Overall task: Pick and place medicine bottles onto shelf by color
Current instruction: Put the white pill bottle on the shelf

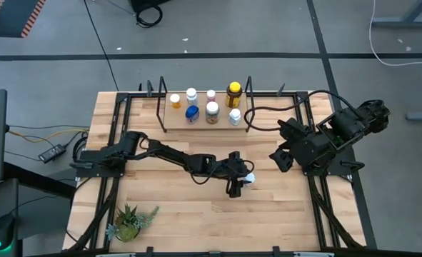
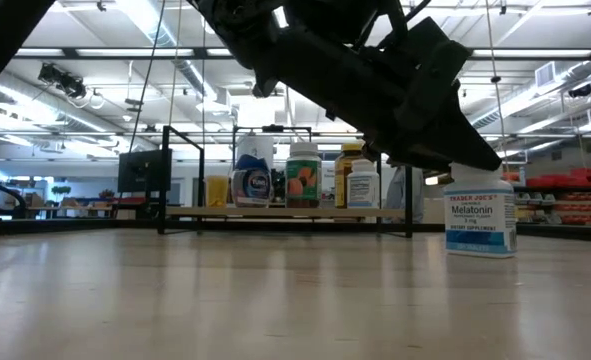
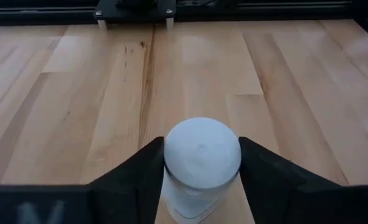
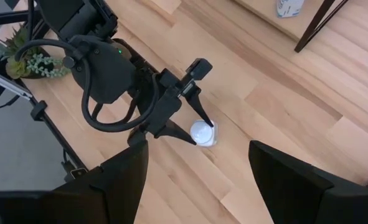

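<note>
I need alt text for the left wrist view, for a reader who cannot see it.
A white-capped bottle stands upright on the wooden table, between the two dark fingers of the left gripper, which sit close against its sides. A black frame foot shows at the table's far edge.

We see a light wooden worktop of butcher-block planks, with black metal framing along its left and right sides. Toward its far edge stands the shelf, a low light-wood plank between black wire end frames. On that plank we count seven bottles: a white one with an orange cap, a white one, a small white one, a yellow-amber one, a blue one, a brownish one with a white cap and another white one. Out on the bare boards, right of the middle, one white melatonin bottle stands upright. Near the front left corner sits a small potted plant.
</note>
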`<state>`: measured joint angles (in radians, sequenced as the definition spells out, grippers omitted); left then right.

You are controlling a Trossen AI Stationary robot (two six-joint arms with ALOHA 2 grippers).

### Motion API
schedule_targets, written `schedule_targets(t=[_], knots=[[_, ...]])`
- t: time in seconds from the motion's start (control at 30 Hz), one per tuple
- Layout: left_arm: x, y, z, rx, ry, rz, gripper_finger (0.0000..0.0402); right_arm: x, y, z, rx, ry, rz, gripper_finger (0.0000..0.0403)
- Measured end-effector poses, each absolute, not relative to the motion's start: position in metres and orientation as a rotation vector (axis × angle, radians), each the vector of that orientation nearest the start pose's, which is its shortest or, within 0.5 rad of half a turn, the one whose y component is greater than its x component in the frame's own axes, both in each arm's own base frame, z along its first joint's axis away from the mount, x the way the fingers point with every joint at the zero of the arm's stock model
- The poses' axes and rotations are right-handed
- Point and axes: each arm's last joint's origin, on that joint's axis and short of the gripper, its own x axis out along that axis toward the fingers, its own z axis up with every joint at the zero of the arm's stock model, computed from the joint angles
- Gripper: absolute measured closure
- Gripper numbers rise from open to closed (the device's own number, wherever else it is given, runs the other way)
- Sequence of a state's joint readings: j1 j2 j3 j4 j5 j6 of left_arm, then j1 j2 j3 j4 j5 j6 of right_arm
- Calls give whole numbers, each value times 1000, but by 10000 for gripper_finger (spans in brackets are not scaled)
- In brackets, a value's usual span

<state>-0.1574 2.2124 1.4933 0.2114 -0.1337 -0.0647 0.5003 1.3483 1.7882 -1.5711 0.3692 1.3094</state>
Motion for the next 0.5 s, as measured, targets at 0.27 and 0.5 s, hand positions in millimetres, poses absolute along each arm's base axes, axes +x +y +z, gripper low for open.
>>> schedule_targets(t=[0.27, 0.5], knots=[[477, -71, 160, -11, 522, 6, 196, 179, 86, 434, 716, 899, -538, 120], [457, -65, 199, 16, 603, 79, 216, 179, 86, 434, 700, 905, -529, 120]])
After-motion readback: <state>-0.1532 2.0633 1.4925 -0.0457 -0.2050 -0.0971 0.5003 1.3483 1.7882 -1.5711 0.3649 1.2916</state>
